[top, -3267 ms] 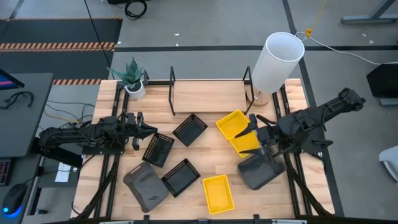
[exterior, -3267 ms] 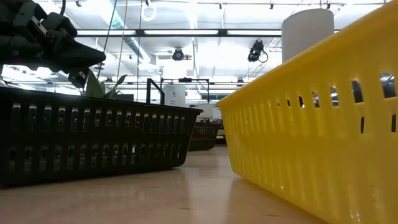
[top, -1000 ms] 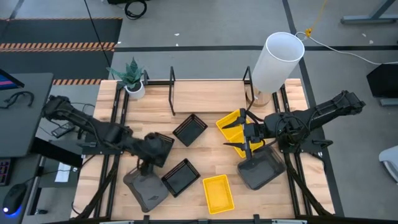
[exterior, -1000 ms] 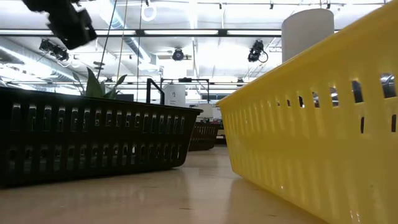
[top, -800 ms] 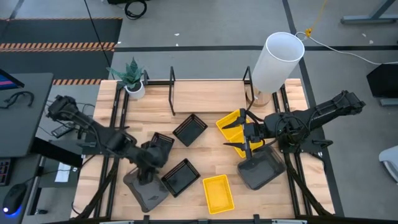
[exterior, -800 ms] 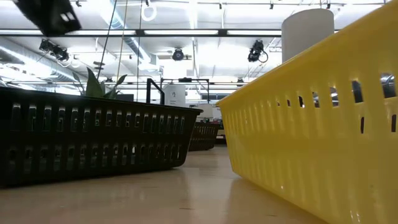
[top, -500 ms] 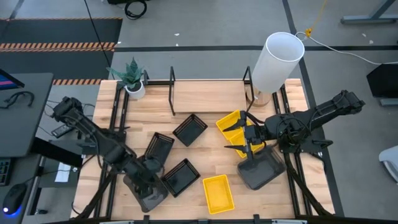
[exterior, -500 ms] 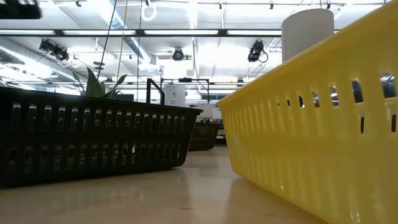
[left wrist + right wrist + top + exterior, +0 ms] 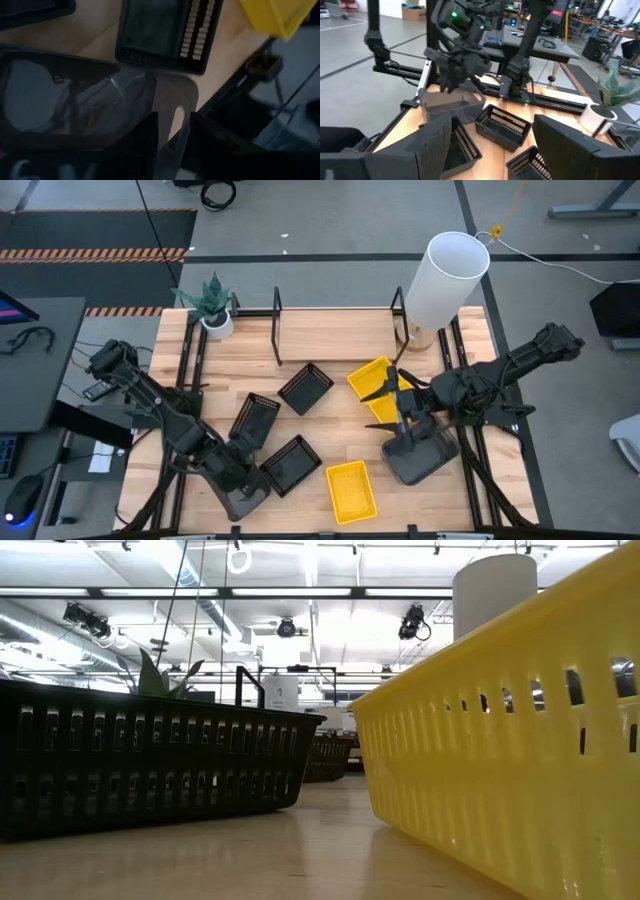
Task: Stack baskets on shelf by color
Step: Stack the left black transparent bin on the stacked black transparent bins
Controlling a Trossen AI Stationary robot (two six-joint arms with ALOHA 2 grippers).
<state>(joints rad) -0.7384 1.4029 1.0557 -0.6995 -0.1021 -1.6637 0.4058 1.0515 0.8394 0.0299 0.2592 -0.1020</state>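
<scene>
- Pale wood counter (image 9: 330,420) holds scattered baskets, with the shelf (image 9: 335,332) along its far edge, bare.
- Left pincer (image 9: 240,475) is down at the rim of the dark grey basket (image 9: 238,492), well away from the shelf; fingers (image 9: 150,131) straddle its wall, whether clamped I cannot tell.
- Right pincer (image 9: 398,412), jaws wide apart, hovers by the yellow baskets (image 9: 378,385).
- Risk: a thin rim grip could let the grey basket tilt or slip, knocking the black basket (image 9: 292,463) beside it.
</scene>
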